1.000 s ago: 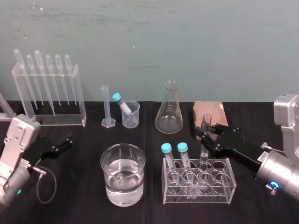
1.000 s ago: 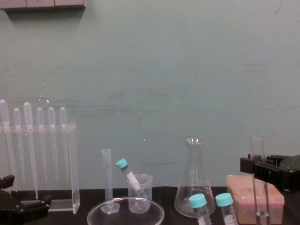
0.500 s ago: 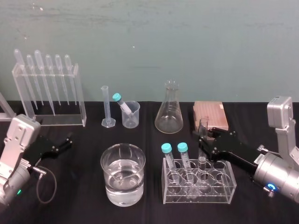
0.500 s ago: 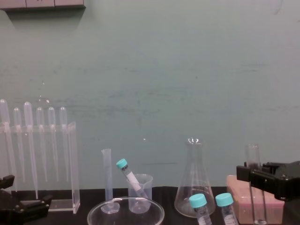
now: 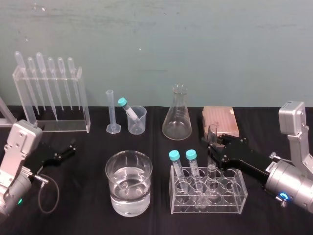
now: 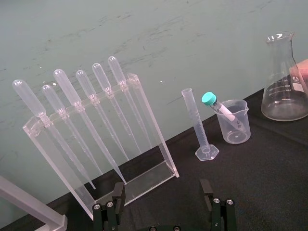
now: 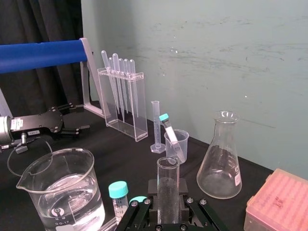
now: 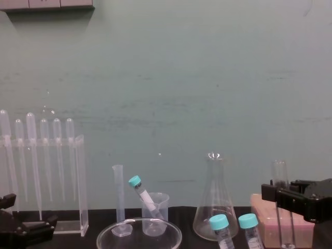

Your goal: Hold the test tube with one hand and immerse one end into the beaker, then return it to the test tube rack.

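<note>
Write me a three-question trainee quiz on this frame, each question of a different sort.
1. True or false: the right tool grips the test tube at the rack.
2. Which vessel holds water? A) beaker B) flask C) small cup
3. Fill in: ___ teal-capped tubes stand in the rack.
Key: 1 true; 2 A; 3 two.
Note: the left tool lies open and idle on the table's left.
</note>
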